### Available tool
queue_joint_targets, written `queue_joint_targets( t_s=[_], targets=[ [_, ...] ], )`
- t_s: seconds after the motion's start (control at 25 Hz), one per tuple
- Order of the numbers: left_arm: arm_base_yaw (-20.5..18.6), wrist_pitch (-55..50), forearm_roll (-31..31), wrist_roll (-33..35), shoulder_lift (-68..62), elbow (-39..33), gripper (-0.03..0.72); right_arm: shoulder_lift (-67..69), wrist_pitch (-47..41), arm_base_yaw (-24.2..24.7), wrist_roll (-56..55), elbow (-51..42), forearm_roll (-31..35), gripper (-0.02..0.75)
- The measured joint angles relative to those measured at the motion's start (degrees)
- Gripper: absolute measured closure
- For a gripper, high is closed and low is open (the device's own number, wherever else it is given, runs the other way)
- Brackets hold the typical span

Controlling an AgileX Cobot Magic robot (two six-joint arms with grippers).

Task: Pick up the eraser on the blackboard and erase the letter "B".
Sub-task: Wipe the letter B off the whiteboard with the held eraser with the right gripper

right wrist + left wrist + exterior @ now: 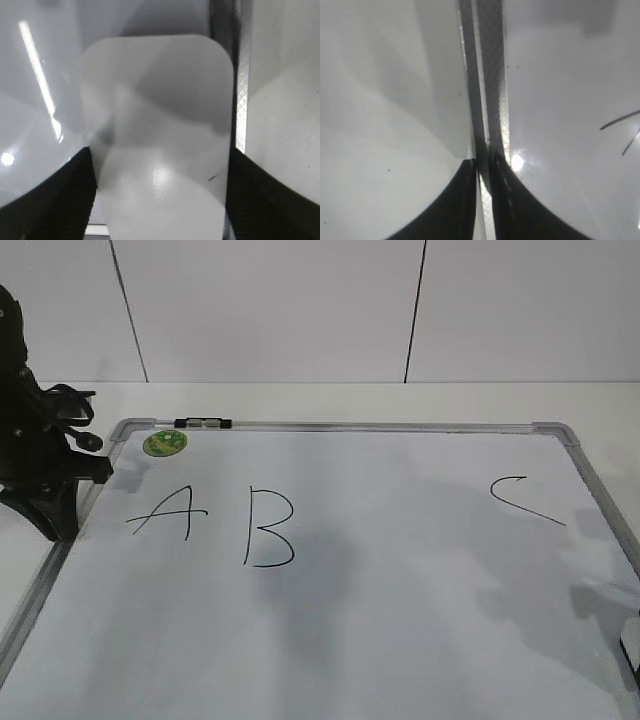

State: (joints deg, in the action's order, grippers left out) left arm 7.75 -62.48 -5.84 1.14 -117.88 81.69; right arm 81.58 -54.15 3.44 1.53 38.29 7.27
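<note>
Between my right tool's (159, 200) spread jaws lies the eraser (160, 130), flat on the whiteboard (400, 620) beside its right frame edge, not yet clamped. Letter "B" (268, 530) sits between "A" (168, 512) and "C" (525, 500). Left tool (482, 162) hangs nearly together over the frame, empty.

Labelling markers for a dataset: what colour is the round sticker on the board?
Green, the round sticker shows best in the exterior view, near the board's top-left corner.
</note>
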Motion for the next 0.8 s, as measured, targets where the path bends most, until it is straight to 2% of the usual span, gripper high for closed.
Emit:
queue_joint_targets(
  t_s=[0.32, 0.8],
  targets=[
    [0.0, 0.1, 0.0, 0.0, 0.0, 0.0, 0.608, 0.0, 0.0, 0.0, 0.2, 0.0, 0.0, 0.206],
    [0.0, 0.1, 0.0, 0.0, 0.0, 0.0, 0.608, 0.1, -3.6, 0.0, 0.2, 3.1, -0.4, 0.206]
  ],
)
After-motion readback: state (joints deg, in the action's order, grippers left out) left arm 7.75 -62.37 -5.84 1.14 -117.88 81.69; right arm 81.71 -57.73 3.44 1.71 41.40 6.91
